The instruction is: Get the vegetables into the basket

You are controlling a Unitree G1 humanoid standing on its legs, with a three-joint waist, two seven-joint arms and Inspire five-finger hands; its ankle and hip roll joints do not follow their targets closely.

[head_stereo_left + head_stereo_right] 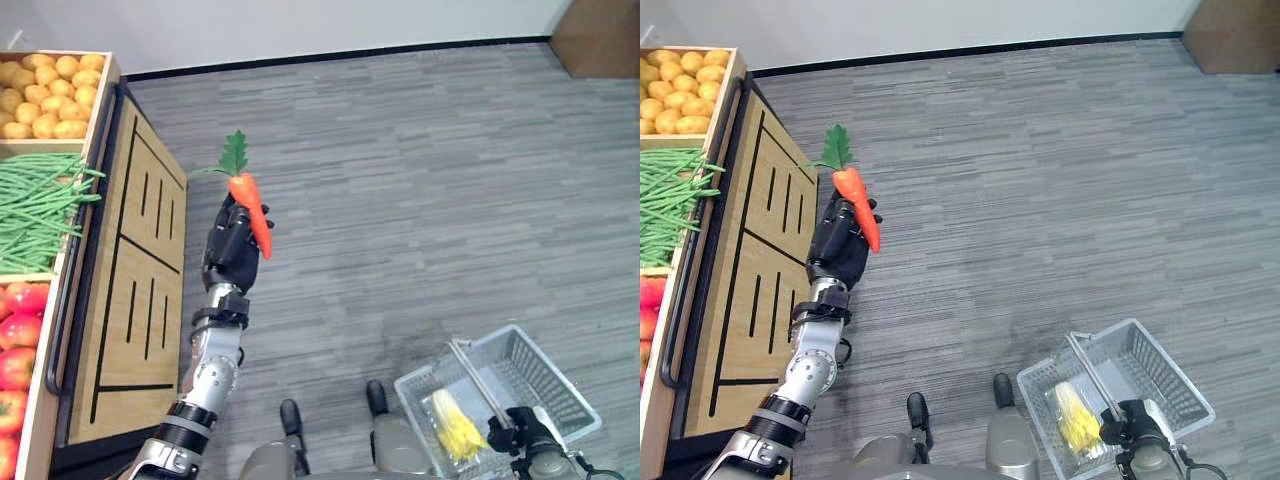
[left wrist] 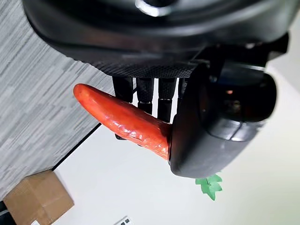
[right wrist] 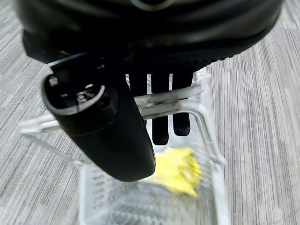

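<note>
One left robot hand (image 1: 232, 250) clasping carrot (image 1: 252, 212), right robot hand (image 1: 1128, 428) gripping basket (image 1: 1160, 372) handle, grey plank floor (image 1: 420, 180)

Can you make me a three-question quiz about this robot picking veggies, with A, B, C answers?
1. Where is the orange carrot with green leaves?
A. in the left hand
B. on the floor
C. in the basket

2. What colour is the vegetable lying in the clear wire basket?
A. purple
B. yellow
C. blue

3. What is the right hand doing?
A. hanging open
B. pressing the floor
C. gripping the basket handle

Answers: 1 A, the left hand curls round the carrot. 2 B, the yellow vegetable lies inside the basket. 3 C, the fingers wrap the handle.
</note>
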